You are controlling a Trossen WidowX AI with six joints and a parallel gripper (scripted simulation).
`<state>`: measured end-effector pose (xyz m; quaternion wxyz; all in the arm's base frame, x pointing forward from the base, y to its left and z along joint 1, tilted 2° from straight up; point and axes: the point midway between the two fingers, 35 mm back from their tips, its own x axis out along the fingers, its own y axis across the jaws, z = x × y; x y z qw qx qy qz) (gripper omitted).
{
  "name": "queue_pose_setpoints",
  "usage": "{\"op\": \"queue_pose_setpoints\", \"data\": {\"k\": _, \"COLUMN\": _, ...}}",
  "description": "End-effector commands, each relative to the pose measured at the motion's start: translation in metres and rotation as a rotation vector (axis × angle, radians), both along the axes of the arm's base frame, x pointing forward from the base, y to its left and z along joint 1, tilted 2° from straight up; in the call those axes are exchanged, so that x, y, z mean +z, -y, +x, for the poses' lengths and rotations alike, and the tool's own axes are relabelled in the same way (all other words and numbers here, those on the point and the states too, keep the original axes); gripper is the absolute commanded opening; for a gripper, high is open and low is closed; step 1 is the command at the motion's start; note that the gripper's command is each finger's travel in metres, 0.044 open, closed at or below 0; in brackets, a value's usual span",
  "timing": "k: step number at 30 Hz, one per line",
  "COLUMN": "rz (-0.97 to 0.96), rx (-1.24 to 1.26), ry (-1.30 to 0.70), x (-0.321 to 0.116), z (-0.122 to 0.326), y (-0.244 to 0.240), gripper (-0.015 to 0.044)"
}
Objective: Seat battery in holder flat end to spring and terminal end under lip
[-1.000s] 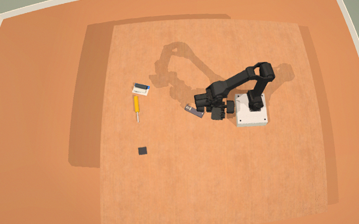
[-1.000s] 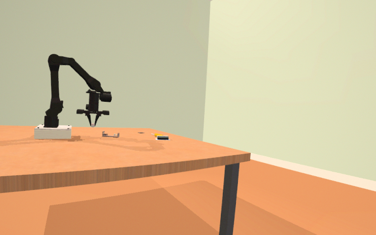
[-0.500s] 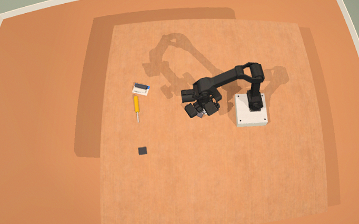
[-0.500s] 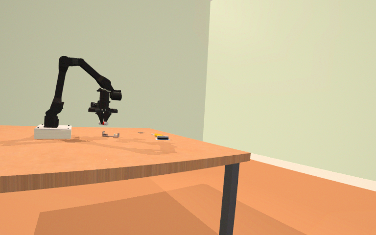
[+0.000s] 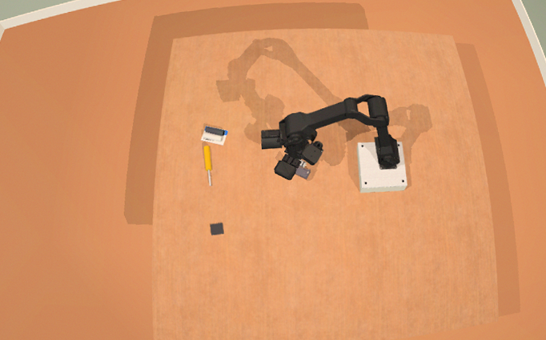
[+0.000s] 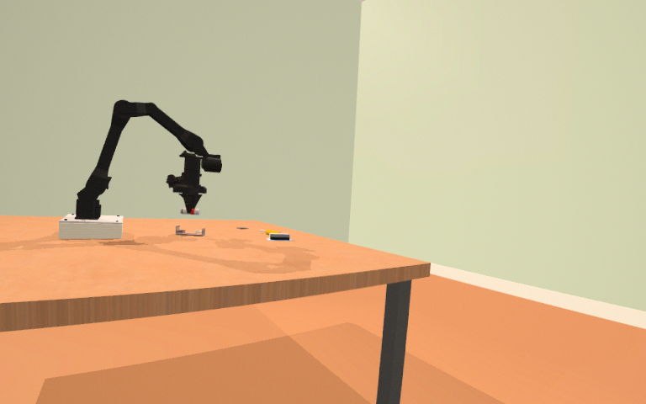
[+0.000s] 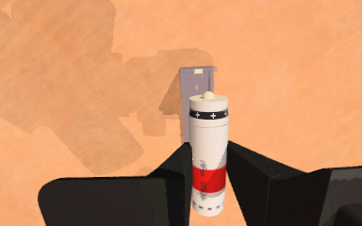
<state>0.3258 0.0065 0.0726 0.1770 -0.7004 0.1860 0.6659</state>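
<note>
Wrist view shows you the battery point(image 6: 192, 212) point(image 7: 208, 151) pinched between the two fingers of the hand point(image 6: 190, 209) point(image 7: 206, 148), its nub and plus-marked end pointing up the picture and its red band between the fingers. Beyond and partly behind it lies the holder point(image 5: 302, 172) point(image 6: 190, 233) point(image 7: 188, 101), on the tabletop point(image 5: 317, 264) point(image 6: 156, 266) point(image 7: 292, 80). From the exterior view you can see that the battery hangs roughly level above the holder, apart from it, so seating is yet to be done.

Expect the battery to be light, rigid and smooth: it won't give under your grip, but its round sides could roll or pivot if you squeeze off-centre. Your hold around the barrel, toward the flat end, looks sensible; it leaves the terminal end free for the lip. Keep the pinch firm but modest. The holder looks thin-walled and probably light, so it may skid or flex if you lean on it.

Your next move calls for lining up the battery's length with the holder, then easing the flat end against the spring before lowering the terminal end under the lip. If it catches there, back off rather than push.
</note>
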Motion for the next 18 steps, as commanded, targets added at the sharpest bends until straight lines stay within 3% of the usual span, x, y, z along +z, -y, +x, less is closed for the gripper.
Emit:
{"op": "queue_pose_setpoints", "data": {"k": 1, "rz": 0.003, "rx": 0.021, "ry": -0.008, "x": -0.001, "z": 0.002, "y": 0.0, "gripper": 0.0065}}
{"op": "queue_pose_setpoints", "data": {"k": 18, "rz": 0.126, "rx": 0.007, "ry": -0.235, "x": -0.04, "z": -0.003, "y": -0.002, "gripper": 0.0065}}
